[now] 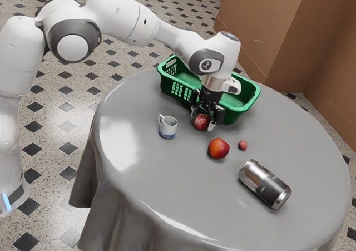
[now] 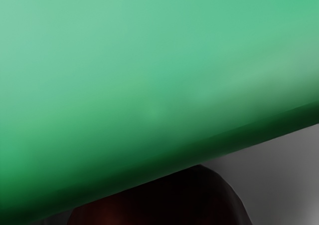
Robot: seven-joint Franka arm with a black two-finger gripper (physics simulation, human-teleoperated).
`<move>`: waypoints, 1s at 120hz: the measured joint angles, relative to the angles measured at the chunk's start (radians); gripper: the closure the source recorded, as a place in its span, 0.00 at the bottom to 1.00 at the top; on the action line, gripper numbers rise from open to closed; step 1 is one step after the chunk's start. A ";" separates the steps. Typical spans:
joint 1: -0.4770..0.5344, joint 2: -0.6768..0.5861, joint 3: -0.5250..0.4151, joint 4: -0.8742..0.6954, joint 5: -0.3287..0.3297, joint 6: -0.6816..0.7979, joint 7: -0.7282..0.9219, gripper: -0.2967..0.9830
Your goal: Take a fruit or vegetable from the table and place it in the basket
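Exterior view: red fruit (image 1: 201,122) at gripper (image 1: 203,120).

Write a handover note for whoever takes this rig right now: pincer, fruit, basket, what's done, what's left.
Pincer: low around the dark red fruit; I cannot tell whether it has a firm hold.
Things: that fruit is outside the green basket, close by its side. Orange-red fruit, small pink fruit, cup and can are on the table.
Done: pincer at the fruit.
Left: confirm the grip, lift over the basket's rim, release inside.
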 joint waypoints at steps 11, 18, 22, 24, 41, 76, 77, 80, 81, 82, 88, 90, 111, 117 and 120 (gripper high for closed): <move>-0.001 0.008 0.000 0.000 -0.001 0.000 -0.001 0.24; -0.001 0.009 0.000 0.000 -0.005 0.000 -0.001 0.29; -0.001 0.009 0.000 0.000 -0.006 0.000 -0.001 0.35; -0.001 0.009 0.000 0.000 -0.007 0.000 -0.001 0.38; -0.002 0.006 0.001 0.000 -0.005 -0.001 -0.004 0.48; -0.006 -0.141 -0.005 -0.055 -0.001 -0.026 -0.009 0.49; -0.006 -0.149 -0.005 -0.056 -0.001 -0.028 -0.009 0.50; -0.006 -0.169 -0.005 -0.057 0.000 -0.036 -0.009 0.49; -0.006 -0.174 -0.004 -0.057 0.000 -0.039 -0.009 0.49; -0.007 -0.179 -0.004 -0.056 0.000 -0.042 -0.009 0.49; -0.005 -0.202 0.001 -0.035 0.003 -0.064 -0.008 0.49; -0.003 -0.205 0.002 -0.021 0.005 -0.073 -0.008 0.49; 0.098 -0.156 0.005 0.153 0.022 -0.172 -0.001 0.48; 0.134 -0.112 0.005 0.215 0.024 -0.201 0.003 0.48; 0.147 -0.090 0.005 0.247 0.026 -0.216 0.005 0.48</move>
